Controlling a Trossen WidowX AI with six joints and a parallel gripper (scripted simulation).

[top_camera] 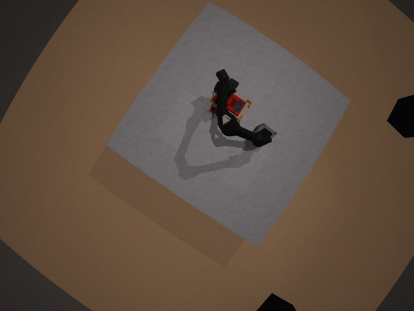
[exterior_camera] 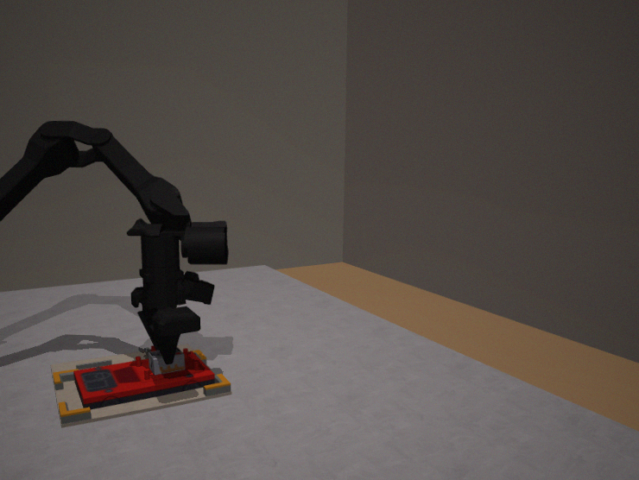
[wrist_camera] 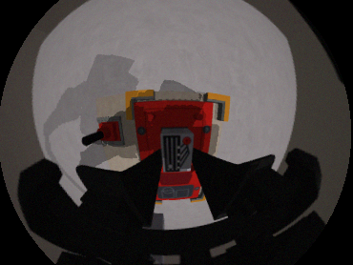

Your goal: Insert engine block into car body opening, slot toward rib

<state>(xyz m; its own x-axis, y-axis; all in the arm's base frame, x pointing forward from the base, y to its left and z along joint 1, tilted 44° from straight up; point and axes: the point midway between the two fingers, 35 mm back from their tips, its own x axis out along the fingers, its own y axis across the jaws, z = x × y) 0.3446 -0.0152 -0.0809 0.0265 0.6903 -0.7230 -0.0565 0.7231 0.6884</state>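
Board (top_camera: 226,119) (exterior_camera: 72,396) (wrist_camera: 112,106), cream, orange-cornered, lying flat: from left to right in the exterior view, we listed upon it one red car body (top_camera: 232,106) (exterior_camera: 149,381) (wrist_camera: 174,112), with a dark grey panel (top_camera: 238,105) (exterior_camera: 98,380) (wrist_camera: 177,192) toward its left end. Next, we recorded one grey engine block (exterior_camera: 178,363) (wrist_camera: 176,150), upright at the car body's opening, pinched between the fingers of our black claw (exterior_camera: 168,360) (wrist_camera: 176,152); whether it was fully seated, we could not tell.

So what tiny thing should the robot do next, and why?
Probably push gently down: the pincer is shut on the engine block, which is over the red car body but still pokes up above it.
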